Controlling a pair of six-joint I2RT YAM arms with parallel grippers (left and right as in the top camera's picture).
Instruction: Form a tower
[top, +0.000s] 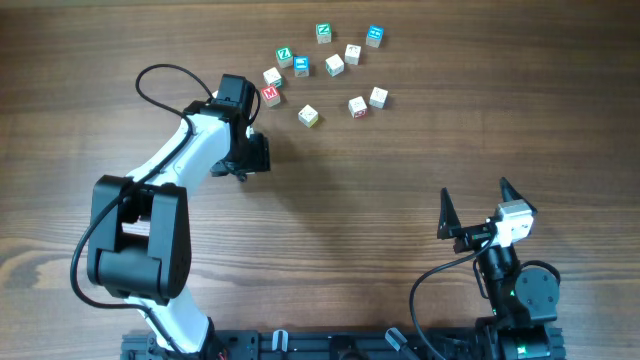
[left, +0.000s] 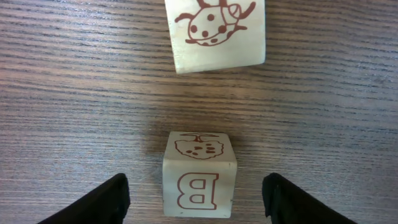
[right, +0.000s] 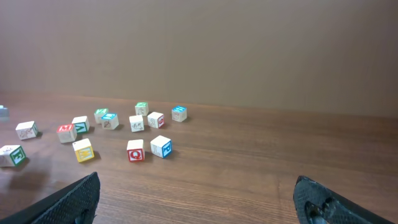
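Between the left gripper's (left: 196, 190) spread jaws, 1 cube marked B (left: 199, 180) is sitting on the table (left: 74, 93), touching neither finger. A ladybug cube (left: 217, 31) is lying just beyond. Neither one tops a tower. Loose cubes (top: 334, 64) are lying scattered further off. The right gripper (right: 196, 186) is hovering well apart, jaws wide and holding nothing.

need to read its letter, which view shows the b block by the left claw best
Left wrist view: the B block sits close up, its letter legible. Overhead, I can't pick it out; the right wrist view shows only small distant cubes.
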